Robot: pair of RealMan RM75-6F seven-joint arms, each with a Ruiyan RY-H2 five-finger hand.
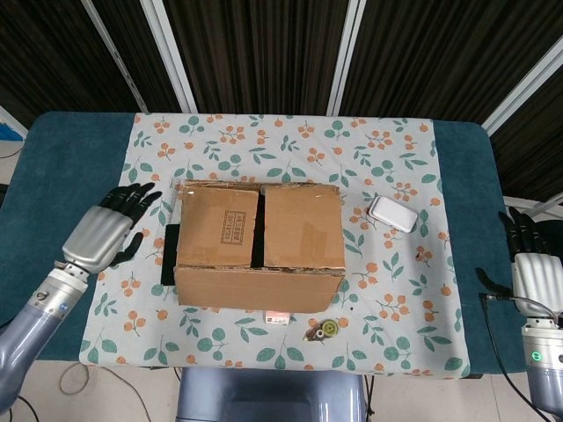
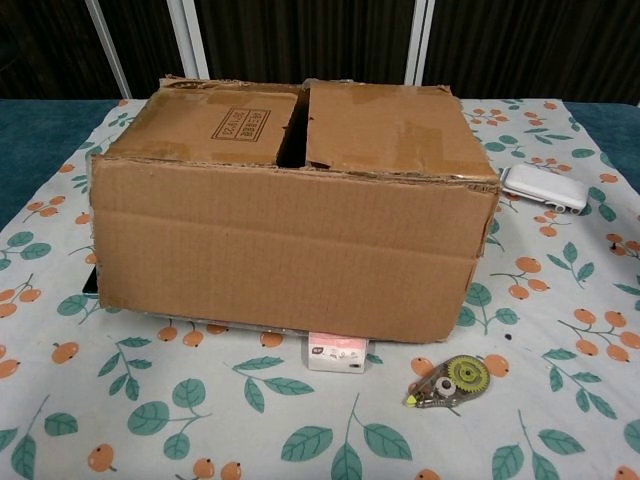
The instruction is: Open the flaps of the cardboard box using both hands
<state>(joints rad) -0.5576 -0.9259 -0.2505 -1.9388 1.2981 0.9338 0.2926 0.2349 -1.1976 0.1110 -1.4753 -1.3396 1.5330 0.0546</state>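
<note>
A brown cardboard box (image 1: 258, 246) (image 2: 290, 215) stands in the middle of the floral cloth, its two top flaps (image 1: 303, 226) lying flat with a dark slit between them. My left hand (image 1: 110, 227) hovers just left of the box, fingers spread toward its upper left corner, holding nothing and apart from the cardboard. My right hand (image 1: 534, 264) is far off at the table's right edge, fingers spread and empty. Neither hand shows in the chest view.
A white flat case (image 1: 392, 213) (image 2: 543, 187) lies right of the box. A small pink-and-white packet (image 2: 337, 353) and a correction tape roller (image 2: 450, 381) lie in front of it. A dark flat thing (image 1: 167, 255) pokes out at the box's left side.
</note>
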